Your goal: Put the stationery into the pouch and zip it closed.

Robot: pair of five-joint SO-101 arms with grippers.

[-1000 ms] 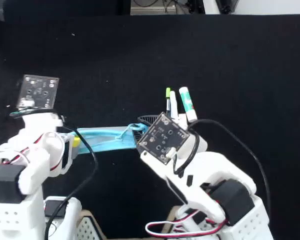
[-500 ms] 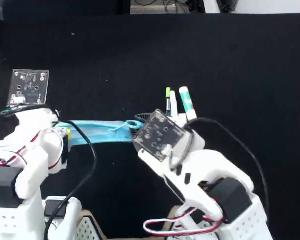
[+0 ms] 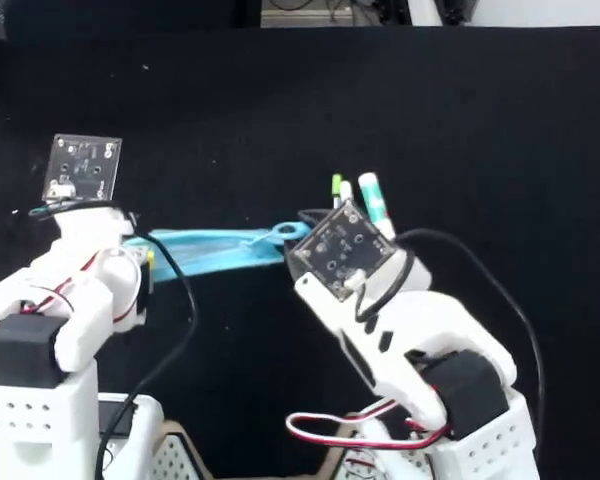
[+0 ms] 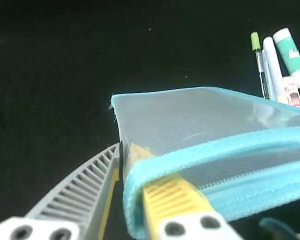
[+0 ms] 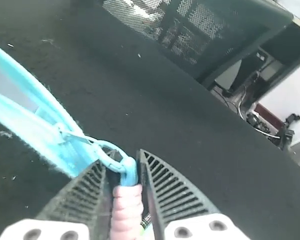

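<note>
The light blue mesh pouch (image 3: 215, 250) hangs stretched above the black table between the two arms. My left gripper (image 4: 125, 150) is shut on one end of the pouch (image 4: 190, 125), its yellow finger (image 4: 165, 195) against the blue edging. My right gripper (image 5: 124, 162) is shut on the blue zipper pull loop (image 5: 110, 150) at the other end, and a pink ribbed piece (image 5: 125, 205) sits between its black fingers. On the table beyond the pouch lie a green-capped pen (image 4: 255, 55), a white pen (image 4: 271, 62), a glue stick (image 4: 291, 52) and a small eraser (image 4: 293, 92).
The stationery (image 3: 355, 195) lies just behind the right arm's wrist board (image 3: 345, 250). Black cloth (image 3: 430, 120) covers the whole table. A dark mesh chair (image 5: 190, 30) and cables stand beyond the table's far edge.
The zipper end of the pouch has risen and shifted right with the right gripper, pulling the pouch straighter. The left arm shifted slightly left, then came back.
</note>
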